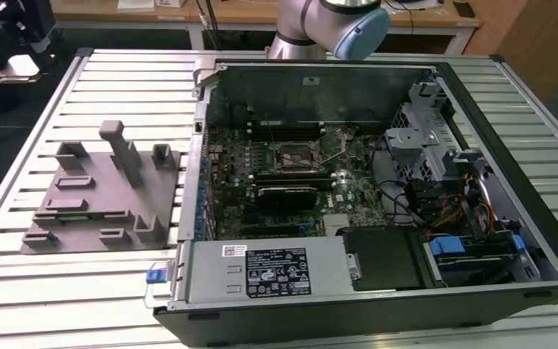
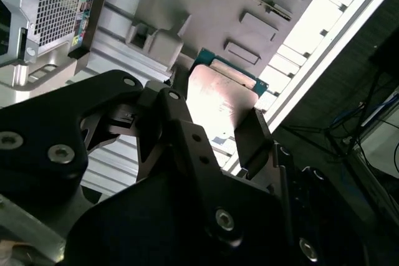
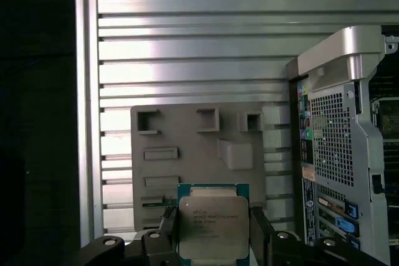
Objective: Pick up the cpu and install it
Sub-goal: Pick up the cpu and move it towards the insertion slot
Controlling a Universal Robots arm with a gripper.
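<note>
The gripper (image 3: 213,236) is found clamped on the cpu (image 3: 213,227). In both wrist views the chip is seen gripped by two opposite edges between the black fingers (image 3: 259,233), one on each side. Its silver-grey metal top is turned toward the first wrist view, with a thin green rim showing round it. In the second wrist view the cpu (image 2: 215,101) is seen from a steeper angle, with the green rim visible at its far edge.

Behind the held chip a grey fixture (image 3: 187,147) is recorded, a flat plate with raised blocks and shallow recesses. No contact between chip and fixture is observed. The fixture is laid on a table (image 3: 218,48) of ribbed aluminium slats.

Beside the fixture the rear panel of an open case (image 3: 336,154) is noted, with perforated metal and coloured ports.

In the exterior view the fixture (image 1: 95,211) is placed on the table toward that view's left, and the case (image 1: 318,87) lies on its side toward the right with its interior exposed. Near the middle of the green board (image 1: 352,196) inside, a square metal-framed socket (image 1: 298,154) with a dark centre is seen. The arm (image 1: 333,25) is seen at the far left corner of the table, beyond the fixture.
</note>
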